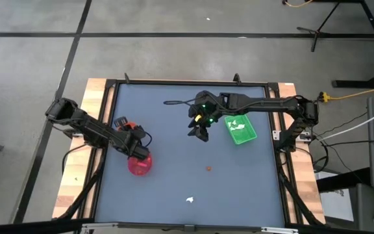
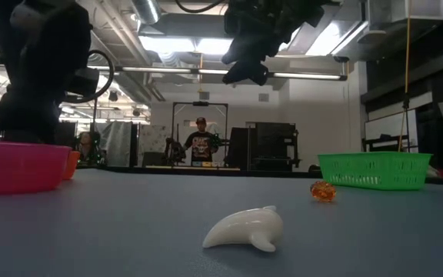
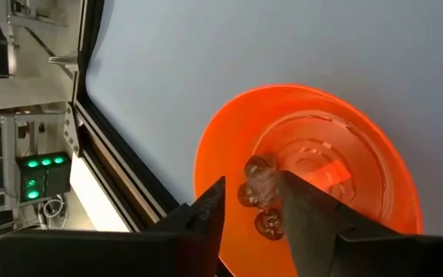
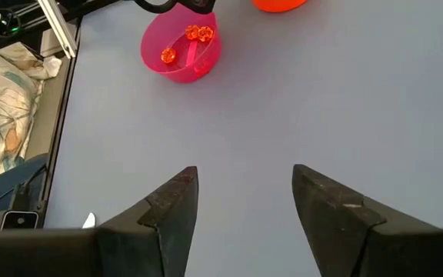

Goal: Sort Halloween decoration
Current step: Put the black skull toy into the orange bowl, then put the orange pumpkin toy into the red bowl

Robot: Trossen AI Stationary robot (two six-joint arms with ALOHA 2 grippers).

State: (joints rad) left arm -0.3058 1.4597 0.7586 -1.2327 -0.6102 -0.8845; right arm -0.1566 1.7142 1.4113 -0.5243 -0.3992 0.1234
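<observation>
The blue-grey table [image 1: 174, 188] carries a pink bowl [image 1: 139, 165], green tray [image 1: 241, 129], white piece [image 1: 189, 199] and orange piece [image 1: 208, 168].

white piece [image 2: 243, 229]: curved, lying flat on table, well apart from right gripper [image 1: 202, 133] | orange piece [image 2: 322, 191]: roundish, alone, nearer that gripper | 3 orange pieces [image 4: 199, 33] in pink bowl | dark pieces [image 3: 261, 185], possibly 3, in orange bowl just beyond left gripper [image 3: 252, 211]

A pink bowl [image 1: 139, 165] sits near the tabletop's [image 1: 174, 156] left side, an orange bowl [image 3: 314, 154] just beside it — a green tray [image 1: 241, 129] lies well apart, toward the right. A person [image 2: 201, 143] stands beyond.
</observation>
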